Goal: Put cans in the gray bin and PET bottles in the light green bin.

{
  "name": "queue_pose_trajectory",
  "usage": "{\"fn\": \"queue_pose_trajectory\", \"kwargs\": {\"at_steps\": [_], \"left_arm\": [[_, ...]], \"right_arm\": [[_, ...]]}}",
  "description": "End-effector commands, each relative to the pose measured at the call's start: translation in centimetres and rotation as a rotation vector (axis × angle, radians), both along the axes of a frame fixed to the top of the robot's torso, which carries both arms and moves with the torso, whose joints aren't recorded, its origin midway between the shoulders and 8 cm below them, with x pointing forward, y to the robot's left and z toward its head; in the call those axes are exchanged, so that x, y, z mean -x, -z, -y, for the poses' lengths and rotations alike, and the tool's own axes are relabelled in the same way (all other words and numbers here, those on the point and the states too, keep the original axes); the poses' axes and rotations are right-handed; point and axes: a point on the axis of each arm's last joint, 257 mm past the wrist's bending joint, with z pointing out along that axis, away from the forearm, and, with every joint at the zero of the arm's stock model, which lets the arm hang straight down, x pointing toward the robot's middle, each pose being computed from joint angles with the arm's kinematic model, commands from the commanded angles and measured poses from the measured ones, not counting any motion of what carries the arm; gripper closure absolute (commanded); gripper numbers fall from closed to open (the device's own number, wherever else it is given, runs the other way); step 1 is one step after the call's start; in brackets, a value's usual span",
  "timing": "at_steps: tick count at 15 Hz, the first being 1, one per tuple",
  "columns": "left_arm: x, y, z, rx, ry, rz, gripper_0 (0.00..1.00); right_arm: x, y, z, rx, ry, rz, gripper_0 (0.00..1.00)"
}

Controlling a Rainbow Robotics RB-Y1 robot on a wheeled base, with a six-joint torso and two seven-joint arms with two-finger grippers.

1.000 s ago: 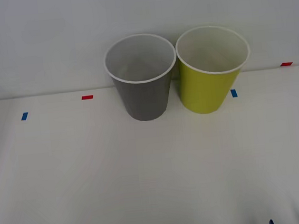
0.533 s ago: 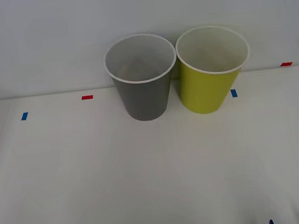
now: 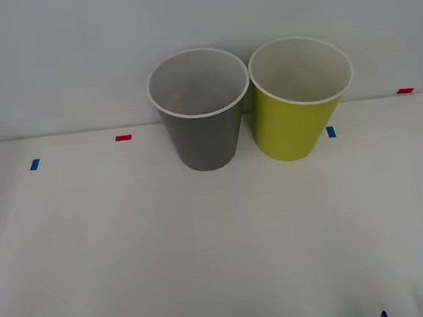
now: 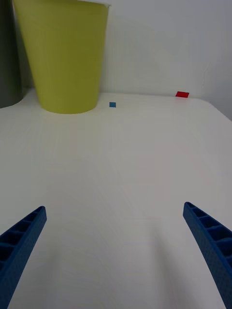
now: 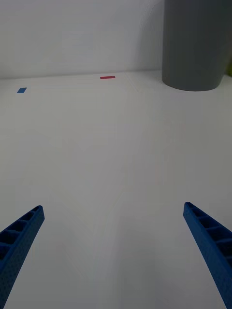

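Front view: gray bin (image 3: 203, 133), light green bin (image 3: 294, 117) upright, far from open jaws.

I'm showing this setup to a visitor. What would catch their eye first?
Two tall bins stand side by side at the table's far edge: the gray bin on the left, the light green bin on the right. Nearer the robot, the left hand and right hand wait open over bare tabletop.
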Motion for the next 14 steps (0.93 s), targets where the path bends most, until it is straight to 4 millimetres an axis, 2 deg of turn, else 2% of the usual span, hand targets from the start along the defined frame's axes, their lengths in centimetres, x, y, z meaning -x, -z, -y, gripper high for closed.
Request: {"fn": "queue_pose_trajectory", "kwargs": {"at_steps": [1, 14], "left_arm": [[0.0, 0.0, 0.0, 0.0, 0.0, 0.0, 0.0], [0.0, 0.0, 0.0, 0.0, 0.0, 0.0, 0.0]], "right_arm": [[0.0, 0.0, 0.0, 0.0, 0.0, 0.0, 0.02], [0.0, 0.0, 0.0, 0.0, 0.0, 0.0, 0.02]]}}
